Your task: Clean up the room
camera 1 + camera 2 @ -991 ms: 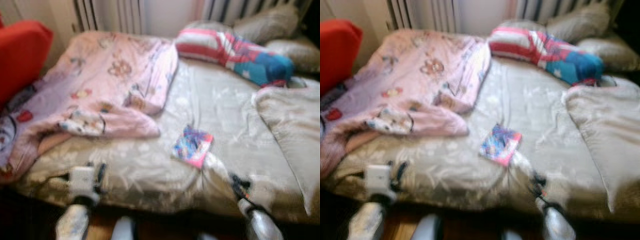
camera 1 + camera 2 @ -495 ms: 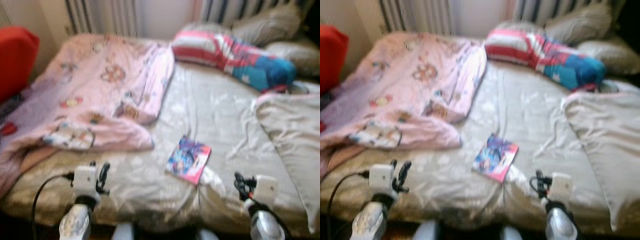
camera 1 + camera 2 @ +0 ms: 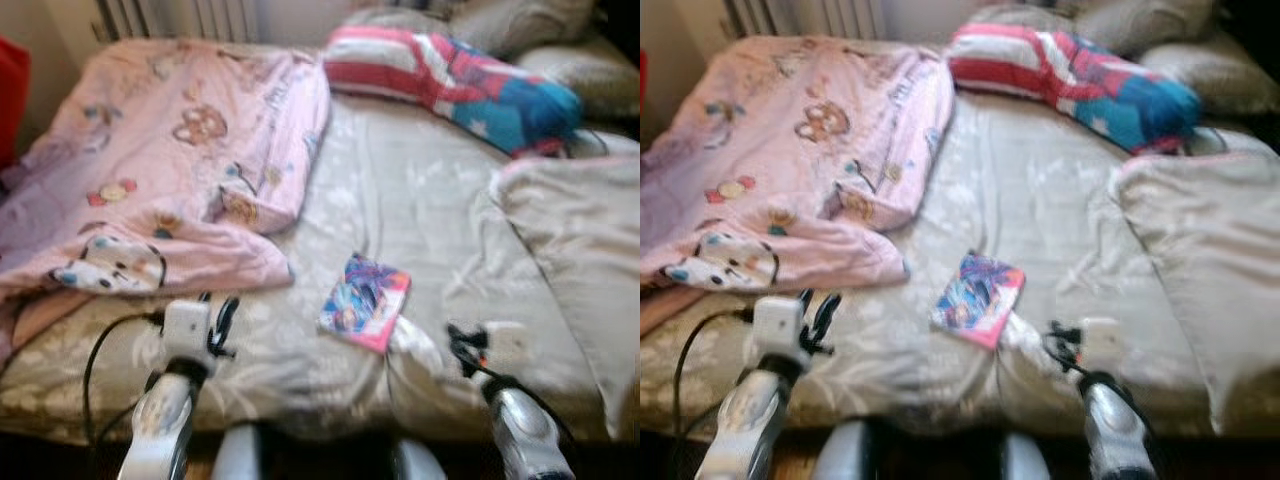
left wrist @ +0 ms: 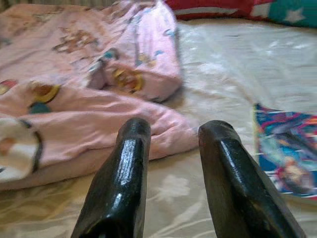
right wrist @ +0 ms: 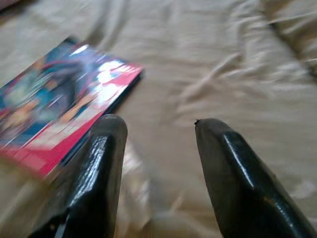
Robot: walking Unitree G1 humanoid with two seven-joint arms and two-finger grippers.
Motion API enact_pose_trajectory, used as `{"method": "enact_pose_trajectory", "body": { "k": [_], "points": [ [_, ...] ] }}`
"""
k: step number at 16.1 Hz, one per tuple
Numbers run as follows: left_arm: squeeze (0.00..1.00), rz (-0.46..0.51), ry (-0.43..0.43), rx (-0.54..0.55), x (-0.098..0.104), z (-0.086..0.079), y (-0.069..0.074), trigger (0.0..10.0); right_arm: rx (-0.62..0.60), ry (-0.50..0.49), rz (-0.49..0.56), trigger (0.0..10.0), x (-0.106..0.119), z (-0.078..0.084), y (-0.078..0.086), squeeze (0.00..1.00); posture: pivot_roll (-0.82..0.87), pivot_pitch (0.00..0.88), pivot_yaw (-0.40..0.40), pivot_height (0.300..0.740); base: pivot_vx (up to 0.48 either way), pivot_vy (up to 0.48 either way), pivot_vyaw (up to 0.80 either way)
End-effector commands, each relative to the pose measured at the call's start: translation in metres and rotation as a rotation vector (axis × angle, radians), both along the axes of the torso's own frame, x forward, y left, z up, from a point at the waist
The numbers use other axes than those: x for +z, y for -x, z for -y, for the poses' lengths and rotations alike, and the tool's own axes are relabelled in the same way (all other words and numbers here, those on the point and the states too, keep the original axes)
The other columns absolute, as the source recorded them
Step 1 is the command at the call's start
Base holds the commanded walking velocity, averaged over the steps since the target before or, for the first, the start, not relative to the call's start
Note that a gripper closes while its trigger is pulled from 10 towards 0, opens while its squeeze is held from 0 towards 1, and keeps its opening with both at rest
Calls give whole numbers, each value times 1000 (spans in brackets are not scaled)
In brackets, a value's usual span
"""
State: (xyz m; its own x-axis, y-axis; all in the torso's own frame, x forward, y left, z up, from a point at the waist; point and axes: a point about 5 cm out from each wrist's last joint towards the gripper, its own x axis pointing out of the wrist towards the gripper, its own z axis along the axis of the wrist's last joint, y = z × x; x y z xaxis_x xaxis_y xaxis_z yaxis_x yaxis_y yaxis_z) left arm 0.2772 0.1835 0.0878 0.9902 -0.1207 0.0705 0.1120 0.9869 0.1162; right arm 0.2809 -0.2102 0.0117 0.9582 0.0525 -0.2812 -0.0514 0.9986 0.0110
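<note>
Both grippers, left (image 4: 171,183) and right (image 5: 158,173), are held spread and empty; the book (image 3: 365,301) could be pushed into the soft sheet (image 3: 420,200) rather than gripped.

Colourful pink-edged book (image 3: 364,302) is lying flat and closed on the beige bedsheet (image 3: 420,200), near the front edge, just beside the rumpled pink blanket (image 3: 170,160).

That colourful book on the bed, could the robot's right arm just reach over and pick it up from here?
Probably yes. The book lies flat on the open sheet, and the right gripper, fingers open, hangs beside its near corner. Only something crumpled and white lies between them; the pink blanket and pillow lie off to the sides.
</note>
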Motion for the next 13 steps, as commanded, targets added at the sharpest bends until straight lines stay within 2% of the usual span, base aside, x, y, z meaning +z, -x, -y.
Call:
{"method": "enact_pose_trajectory", "body": {
  "k": [1, 2, 3, 5, 6, 7, 9, 11, 13],
  "points": [
    [0, -22, 18, -32, -2, 8, 0, 10000, 18, 8, -45, 10000, -6, -2, 1, 1000, 176, 201, -35, 624, 0, 0, 0],
    [0, -17, 35, -85, 3, 24, -5, 10000, 2, 7, -84, 10000, -7, -2, -2, 1000, 183, 210, -23, 624, 0, 0, 0],
    [0, -12, 42, -112, 6, 32, -6, 10000, 1, 2, -91, 10000, -8, -3, -4, 1000, 193, 213, -16, 624, 0, 0, 0],
    [0, 26, 73, -178, 24, 50, -12, 10000, 39, -1, -71, 10000, -1, -10, -12, 1000, 177, 276, -1, 624, 0, 0, 0],
    [0, 35, 86, -192, 29, 54, -14, 10000, 48, -1, -65, 10000, 1, -11, -15, 1000, 174, 292, 5, 624, 0, 0, 0],
    [0, 40, 113, -214, 34, 63, -17, 10000, 48, -3, -58, 10000, 5, -12, -19, 1000, 174, 308, 9, 624, 0, 0, 0],
    [0, 33, 230, -227, 43, 79, -23, 10000, 28, -8, -53, 10000, 11, -11, -26, 1000, 173, 338, 11, 624, 0, 0, 0],
    [0, 25, 291, -241, 51, 89, -21, 10000, 4, -7, -52, 10000, 16, -9, -32, 1000, 161, 364, 7, 624, 0, 0, 0],
    [0, 37, 340, -223, 59, 89, -18, 10000, -12, -4, -49, 10000, 20, -6, -37, 1000, 168, 388, 6, 624, 0, 0, 0]
  ]
}}
